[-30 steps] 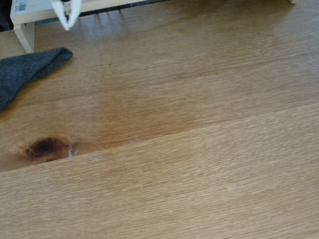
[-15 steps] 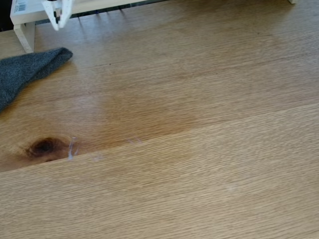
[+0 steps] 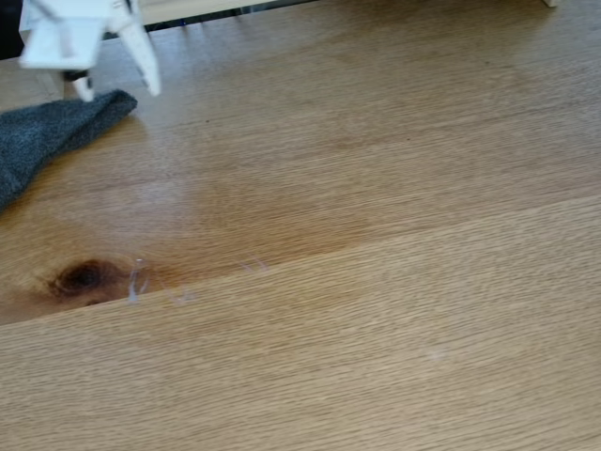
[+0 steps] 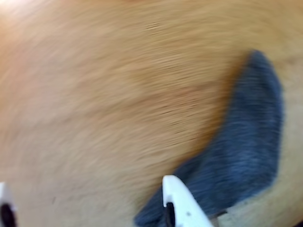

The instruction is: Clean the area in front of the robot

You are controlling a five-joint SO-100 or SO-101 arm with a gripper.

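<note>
Broad light-brown oak-grain wooden counter (image 3: 376, 188) is seen across the whole fixed view; a seam between boards (image 3: 376, 240) runs from lower left up to the right edge. In the wrist view the same counter (image 4: 94, 94) is motion-blurred.

Dark grey fuzzy cloth (image 3: 52, 136) is laid flat on the counter at the left edge of the fixed view, rounded tip pointed right. In the wrist view the cloth (image 4: 246, 142) is seen at lower right.

White plastic robot arm (image 3: 61, 33) is seen at the top-left corner of the fixed view, with the gripper (image 3: 117, 89) spread open, nothing held. One pointed white finger (image 3: 146, 66) is placed just above and right of the cloth tip, the other finger tip (image 3: 84, 92) just over the cloth's upper edge; contact cannot be told. In the wrist view one finger (image 4: 182, 203) overlaps the cloth's near end.

Dark brown knot (image 3: 83, 277) is set at the seam, lower left, well apart from the cloth.

Faint pale scuff marks (image 3: 136, 282) are seen just right of the knot.
</note>
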